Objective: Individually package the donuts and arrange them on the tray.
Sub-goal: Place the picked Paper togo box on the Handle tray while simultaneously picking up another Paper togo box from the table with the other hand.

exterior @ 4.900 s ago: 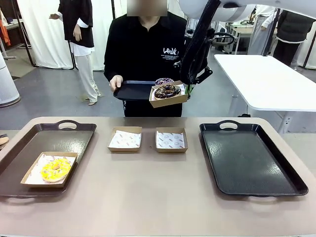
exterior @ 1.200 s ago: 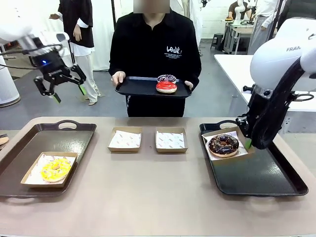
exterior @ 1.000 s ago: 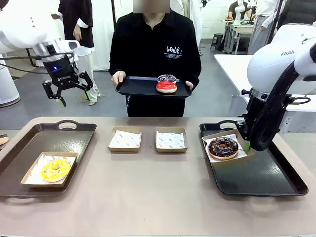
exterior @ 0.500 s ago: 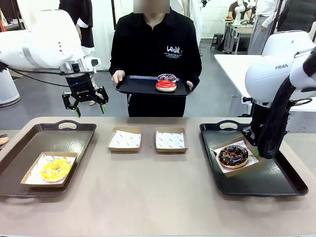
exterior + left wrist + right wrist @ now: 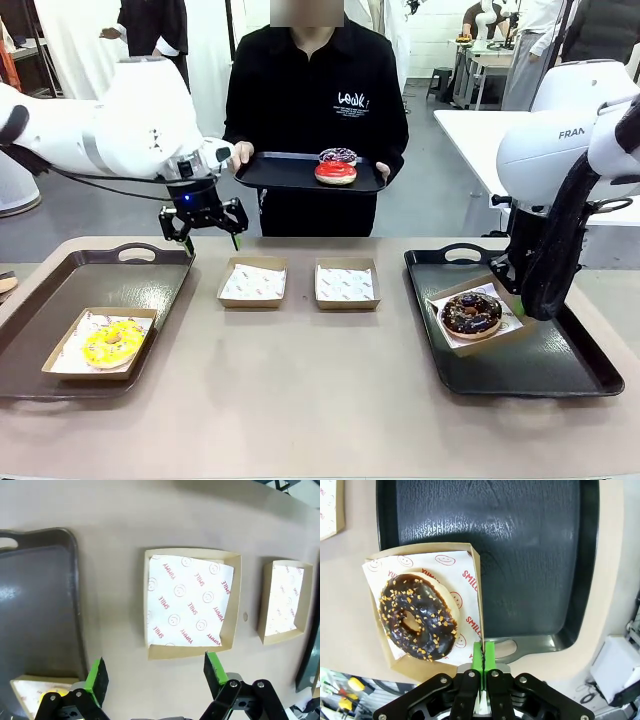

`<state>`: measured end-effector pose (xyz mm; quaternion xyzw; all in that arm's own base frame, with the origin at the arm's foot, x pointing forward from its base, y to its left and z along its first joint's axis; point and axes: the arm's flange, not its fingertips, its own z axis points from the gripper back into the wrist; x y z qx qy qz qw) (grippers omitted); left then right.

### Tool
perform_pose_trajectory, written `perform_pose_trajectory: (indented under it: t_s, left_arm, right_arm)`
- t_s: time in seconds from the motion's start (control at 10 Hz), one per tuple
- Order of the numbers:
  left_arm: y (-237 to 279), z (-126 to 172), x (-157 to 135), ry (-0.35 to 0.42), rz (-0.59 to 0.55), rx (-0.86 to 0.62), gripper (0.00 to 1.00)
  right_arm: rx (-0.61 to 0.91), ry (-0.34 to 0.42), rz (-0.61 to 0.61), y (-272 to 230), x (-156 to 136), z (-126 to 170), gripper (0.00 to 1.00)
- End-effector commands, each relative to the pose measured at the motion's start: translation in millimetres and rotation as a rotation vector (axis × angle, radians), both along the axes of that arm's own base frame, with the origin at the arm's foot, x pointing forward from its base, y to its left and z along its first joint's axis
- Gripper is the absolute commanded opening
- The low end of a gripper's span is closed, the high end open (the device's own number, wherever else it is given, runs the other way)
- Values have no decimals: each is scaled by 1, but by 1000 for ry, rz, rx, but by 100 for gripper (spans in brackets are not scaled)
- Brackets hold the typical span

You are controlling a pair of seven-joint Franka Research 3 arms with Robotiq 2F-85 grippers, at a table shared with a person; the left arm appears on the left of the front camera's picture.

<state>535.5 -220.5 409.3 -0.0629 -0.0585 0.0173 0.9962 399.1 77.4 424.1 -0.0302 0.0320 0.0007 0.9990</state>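
Left gripper (image 5: 152, 672): held apart; empty box (image 5: 190, 602) lying just ahead of it.
Right gripper (image 5: 483, 655): clamped on donut box (image 5: 475, 590) wall; chocolate donut (image 5: 417, 616) seated beside it, tray (image 5: 530, 555) partly beneath.

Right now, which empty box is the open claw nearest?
The left empty box, beside the tray holding the yellow donut. The open left gripper hangs near it; the other box lies farther right.
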Motion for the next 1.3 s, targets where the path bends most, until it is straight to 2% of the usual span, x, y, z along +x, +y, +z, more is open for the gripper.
perform_pose_trajectory:
  t_s: [0.0, 0.3, 0.4, 1.2]
  left_arm:
    - [-6, -18, -2, -12, -45, -18, 100]
    - [-6, -31, -10, 25, -116, -11, 100]
    - [-11, -29, -4, 15, -57, 0, 100]
    - [-11, -29, -4, 15, -57, 0, 100]
  right_arm:
    - [16, -8, -6, 0, 0, 1, 1]
    - [16, -8, -6, 0, 0, 1, 1]
    - [16, -8, -6, 0, 0, 1, 1]
    - [16, -8, -6, 0, 0, 1, 1]
